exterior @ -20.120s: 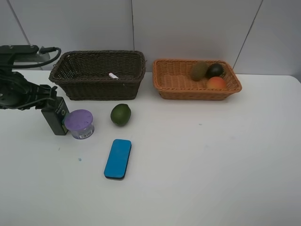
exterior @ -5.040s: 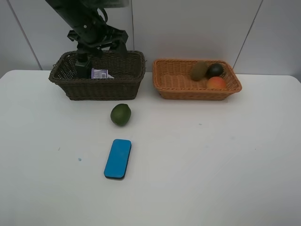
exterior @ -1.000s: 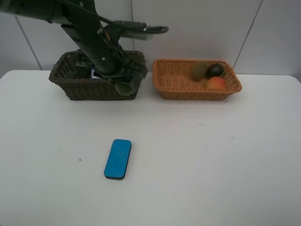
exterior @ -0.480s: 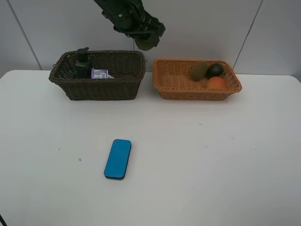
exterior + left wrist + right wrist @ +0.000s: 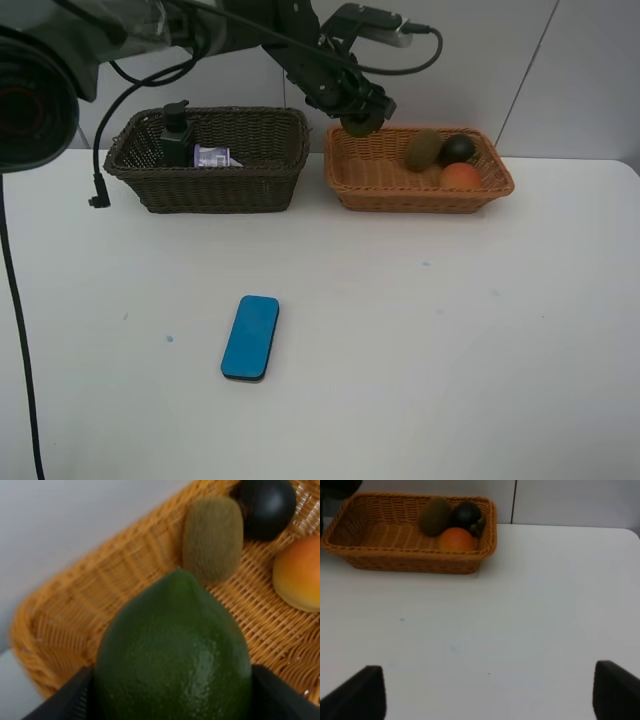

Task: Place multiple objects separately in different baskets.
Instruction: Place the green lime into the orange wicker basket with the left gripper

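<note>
Green lime [image 5: 174, 652]: pinched between the two fingers of the left gripper [image 5: 362, 118] and held in the air above the 9 o'clock end of the light orange basket [image 5: 370, 178], not resting on the weave. Brown kiwi [image 5: 424, 149], dark mangosteen [image 5: 458, 148] and orange-red peach [image 5: 460, 176]: clustered at the 3 o'clock end of that same basket, kiwi and mangosteen side by side, peach just at 6 o'clock of the mangosteen. Dark brown basket [image 5: 215, 185]: set at 9 o'clock of the orange one, the two near but apart; a dark green pump bottle [image 5: 177, 135] is stood upright at its 9 o'clock end, with a purple-lidded tub [image 5: 212, 156] lying beside it, white label turned outward, print too small to be read. Blue eraser [image 5: 250, 336]: flat on the white table [image 5: 480, 340], well apart from both baskets, toward 6 o'clock of the dark one; no writing made out on it. Right gripper [image 5: 487, 692]: fingers spread wide over bare table, nothing held, the orange basket seen ahead of it at 11 o'clock
</note>
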You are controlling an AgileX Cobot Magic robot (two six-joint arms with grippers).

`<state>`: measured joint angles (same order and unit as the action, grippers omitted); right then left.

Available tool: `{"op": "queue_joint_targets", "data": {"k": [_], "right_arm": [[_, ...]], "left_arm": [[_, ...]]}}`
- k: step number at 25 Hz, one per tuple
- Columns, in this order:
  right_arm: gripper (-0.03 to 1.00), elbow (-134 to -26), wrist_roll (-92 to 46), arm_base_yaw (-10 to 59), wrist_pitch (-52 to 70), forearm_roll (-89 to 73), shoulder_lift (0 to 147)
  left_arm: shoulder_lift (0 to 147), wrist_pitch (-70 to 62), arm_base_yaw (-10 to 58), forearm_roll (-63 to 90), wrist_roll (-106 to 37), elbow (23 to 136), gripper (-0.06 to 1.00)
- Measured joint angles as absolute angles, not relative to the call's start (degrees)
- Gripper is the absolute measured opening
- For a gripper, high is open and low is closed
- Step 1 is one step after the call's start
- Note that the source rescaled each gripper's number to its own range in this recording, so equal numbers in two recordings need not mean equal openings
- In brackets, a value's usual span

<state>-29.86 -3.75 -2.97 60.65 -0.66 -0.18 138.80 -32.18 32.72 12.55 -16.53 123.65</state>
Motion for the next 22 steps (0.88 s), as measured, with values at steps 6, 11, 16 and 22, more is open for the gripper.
{"op": "queue_joint_targets", "data": {"k": [6,11,16,22], "right_arm": [[1.00,-29.86,-3.75,-2.97,60.65,-0.66,-0.18],[1.00,-29.86,-3.75,-2.97,60.65,-0.66,-0.18],[1.00,-29.86,-3.75,-2.97,60.65,-0.66,-0.18],[1.00,-29.86,-3.75,-2.97,60.65,-0.66,-0.18]], "left_arm": [[144.37,-28.83,32.72,14.37,-17.13,124.09,0.77],[146.65,-28.55,32.72,15.79,-17.40,124.09,0.77],[146.72,-28.29,32.72,16.09,-17.56,124.09,0.77],[146.72,-28.03,32.72,16.25,-17.54,124.09,0.77]]}}
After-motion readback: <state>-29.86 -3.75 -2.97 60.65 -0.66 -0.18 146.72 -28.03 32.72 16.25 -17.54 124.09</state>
